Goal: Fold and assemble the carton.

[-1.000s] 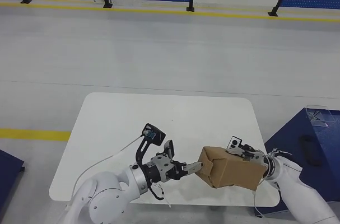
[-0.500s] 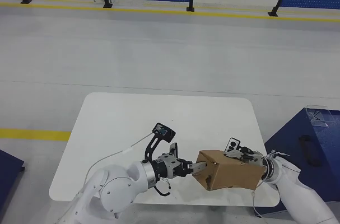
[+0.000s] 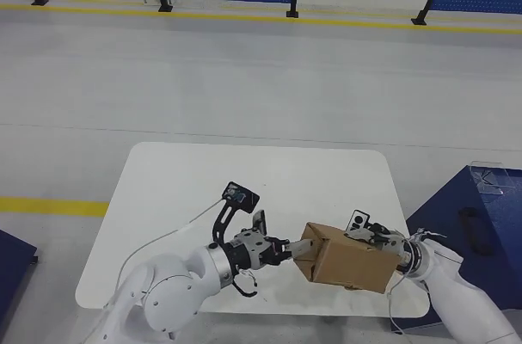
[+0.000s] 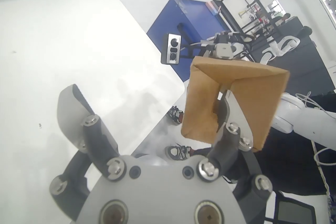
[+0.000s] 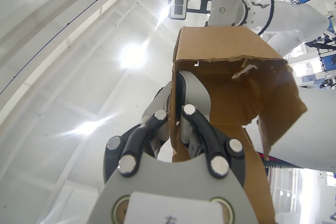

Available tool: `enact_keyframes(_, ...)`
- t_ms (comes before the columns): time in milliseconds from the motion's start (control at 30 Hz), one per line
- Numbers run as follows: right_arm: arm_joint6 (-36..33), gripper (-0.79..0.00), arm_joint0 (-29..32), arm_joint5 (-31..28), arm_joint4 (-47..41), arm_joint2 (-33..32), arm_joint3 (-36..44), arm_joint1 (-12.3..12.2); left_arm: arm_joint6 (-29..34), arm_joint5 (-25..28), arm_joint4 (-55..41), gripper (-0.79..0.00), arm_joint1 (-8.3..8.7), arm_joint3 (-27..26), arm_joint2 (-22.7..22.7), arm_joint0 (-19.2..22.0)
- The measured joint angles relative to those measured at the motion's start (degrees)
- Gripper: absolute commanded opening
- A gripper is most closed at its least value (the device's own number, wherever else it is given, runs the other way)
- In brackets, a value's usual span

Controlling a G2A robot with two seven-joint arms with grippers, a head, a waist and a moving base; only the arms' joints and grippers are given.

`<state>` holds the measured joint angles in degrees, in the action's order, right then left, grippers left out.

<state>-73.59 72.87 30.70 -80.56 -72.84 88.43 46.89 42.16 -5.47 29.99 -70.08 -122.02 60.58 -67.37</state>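
Observation:
The brown carton [image 3: 346, 256] hangs over the table's front right corner, held between the two arms. My right gripper [image 3: 388, 243] is shut on one side wall at the carton's open, torn end [image 5: 225, 72], with a finger on each face of the cardboard [image 5: 172, 114]. My left gripper [image 3: 293, 249] is open at the opposite end. One of its fingers [image 4: 232, 109] is pressed against the outside of the folded end flaps of the carton [image 4: 252, 88], and the other finger [image 4: 72, 101] stands free above the table.
The white table [image 3: 243, 181] is bare on its left and back parts. A blue bin [image 3: 484, 215] stands off the table's right edge. The carton hangs above the table's front part near the rounded corner [image 4: 181, 86].
The carton has shifted slightly left and tilted. My left wrist has turned and its finger has gone from touching the carton's end to pressing on the outside of the end flaps.

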Motion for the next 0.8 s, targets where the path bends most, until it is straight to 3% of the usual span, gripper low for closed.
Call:
enact_keyframes(167,0.0,-0.785,0.0,0.0,0.0,0.0,0.0,0.0,-4.3,4.7,-0.2,0.0,1.04,-5.3,6.7,-7.5)
enact_keyframes(433,1.4,-0.785,-0.1,0.4,-0.5,-0.3,0.2,0.0,-4.2,4.4,-0.2,0.0,1.01,-5.2,6.4,-7.1)
enact_keyframes(533,10.9,-0.785,-1.8,6.7,-6.1,-2.3,-1.0,0.1,-4.2,4.4,-0.2,0.0,1.01,-5.2,6.4,-7.1)
enact_keyframes(633,27.9,-0.785,-3.8,14.2,-14.8,-4.1,-3.2,0.2,-4.2,4.4,-0.2,0.0,1.01,-5.2,6.4,-7.1)
enact_keyframes(700,42.8,-0.785,-4.5,18.2,-21.5,-4.6,-3.5,0.3,-4.2,4.4,-0.2,0.0,1.01,-5.2,6.4,-7.1)
enact_keyframes(800,64.8,-0.785,-4.5,19.2,-31.5,-5.1,-1.4,0.2,-4.2,4.4,-0.2,0.0,1.01,-5.2,6.4,-7.1)
